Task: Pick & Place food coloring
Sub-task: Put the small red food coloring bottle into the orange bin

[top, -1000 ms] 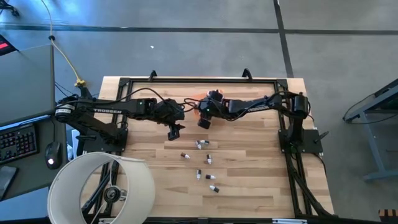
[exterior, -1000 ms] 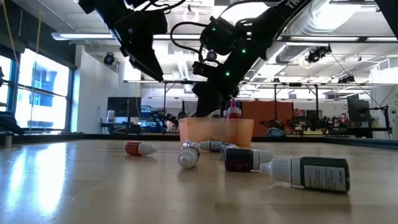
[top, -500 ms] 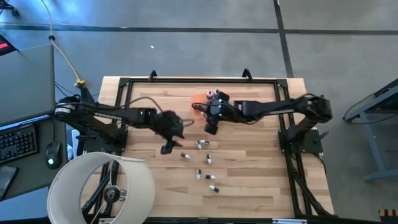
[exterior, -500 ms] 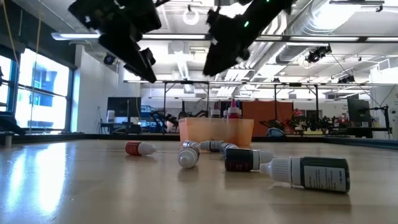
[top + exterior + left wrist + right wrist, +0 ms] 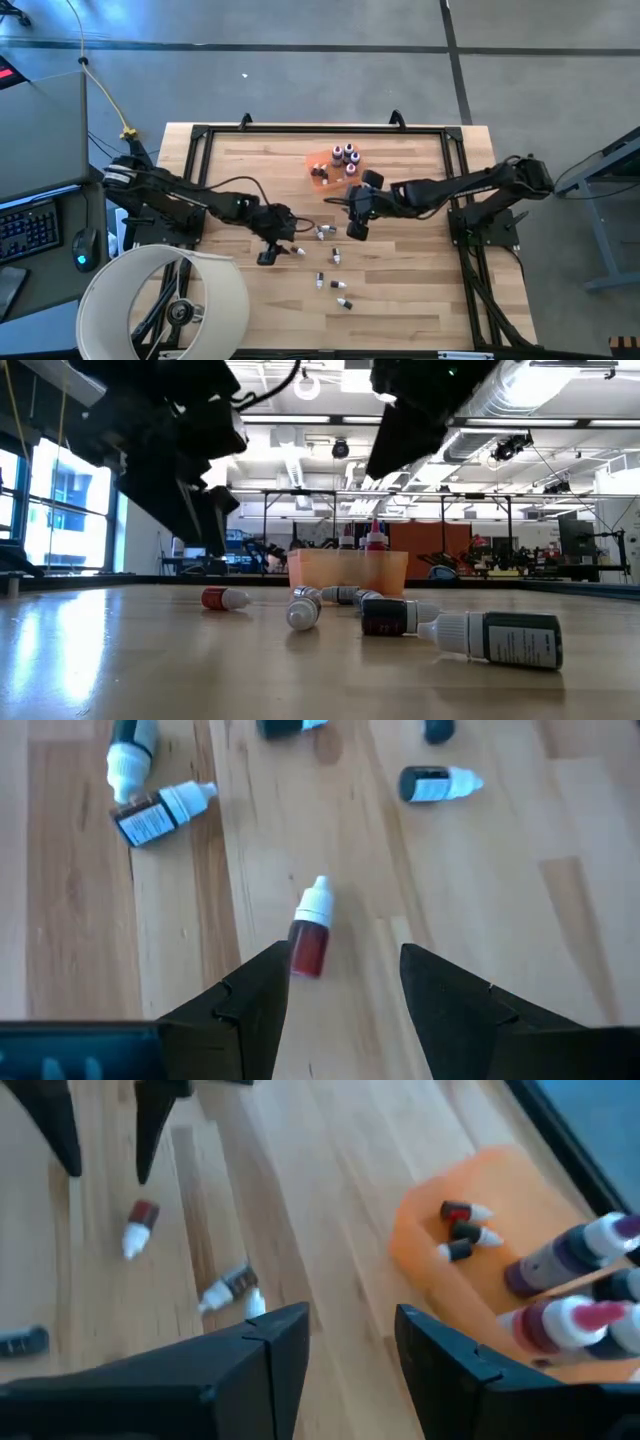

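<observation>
Small dark food coloring bottles with white pointed caps lie on their sides across the middle of the wooden table (image 5: 400, 290), among them a pair (image 5: 322, 232) and a red one (image 5: 297, 250). More bottles (image 5: 345, 155) stand or lie in the orange tray (image 5: 318, 160) near the far edge. My left gripper (image 5: 345, 960) is open and hovers just above the red bottle (image 5: 312, 930), which lies ahead of its fingertips. My right gripper (image 5: 352, 1330) is open and hangs above the table between the tray (image 5: 430, 1250) and the scattered bottles (image 5: 228, 1288).
A black frame (image 5: 320, 130) runs along the table's far edge and sides. A large white round lamp-like shade (image 5: 165, 300) overlaps the near left corner. In the low view a dark bottle (image 5: 500, 638) lies close to the near edge. Bare wood lies right of the bottles.
Both grippers have moved from near the tray toward the near edge. The left one has also come down, over the red bottle at the left of the scatter. The right one has left the tray and shifted a little right. No bottle on the table has moved.
</observation>
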Action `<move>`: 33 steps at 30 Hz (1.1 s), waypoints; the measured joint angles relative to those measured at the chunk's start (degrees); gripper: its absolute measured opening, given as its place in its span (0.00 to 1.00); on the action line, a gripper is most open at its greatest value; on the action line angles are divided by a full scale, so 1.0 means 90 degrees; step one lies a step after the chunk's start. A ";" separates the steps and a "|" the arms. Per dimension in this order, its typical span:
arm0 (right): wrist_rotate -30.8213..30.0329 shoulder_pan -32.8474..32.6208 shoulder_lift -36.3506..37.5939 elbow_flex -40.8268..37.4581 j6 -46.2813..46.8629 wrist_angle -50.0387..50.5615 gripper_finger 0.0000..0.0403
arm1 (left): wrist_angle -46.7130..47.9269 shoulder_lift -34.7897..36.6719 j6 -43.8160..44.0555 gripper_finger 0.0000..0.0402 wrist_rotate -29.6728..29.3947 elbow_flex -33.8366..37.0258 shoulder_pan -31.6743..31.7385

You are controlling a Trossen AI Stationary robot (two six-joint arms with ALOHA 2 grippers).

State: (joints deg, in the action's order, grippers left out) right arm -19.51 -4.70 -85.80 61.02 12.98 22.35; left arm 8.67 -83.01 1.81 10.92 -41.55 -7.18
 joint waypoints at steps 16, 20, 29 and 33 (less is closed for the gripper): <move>0.0217 -0.0033 -0.0002 -0.0383 -0.0813 -0.0769 0.36 | -0.1297 -0.1363 -0.0006 0.47 -0.0462 -0.0007 0.0002; 0.0167 -0.0033 0.0008 -0.0172 -0.1614 -0.0783 0.36 | -0.1292 -0.1403 -0.0006 0.47 -0.0464 -0.0018 0.0005; -0.0533 -0.0033 0.0012 -0.0079 -0.1946 -0.0261 0.35 | -0.1341 -0.1415 0.0742 0.47 -0.1112 -0.0016 -0.0002; -0.0826 -0.0033 0.0012 -0.0083 -0.2010 0.0076 0.35 | -0.1243 -0.1415 0.0979 0.46 -0.1076 -0.0025 0.0002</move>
State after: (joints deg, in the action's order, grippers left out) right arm -26.94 -4.99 -85.69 60.27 -5.11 23.03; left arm -2.52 -95.74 10.62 1.23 -41.78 -7.16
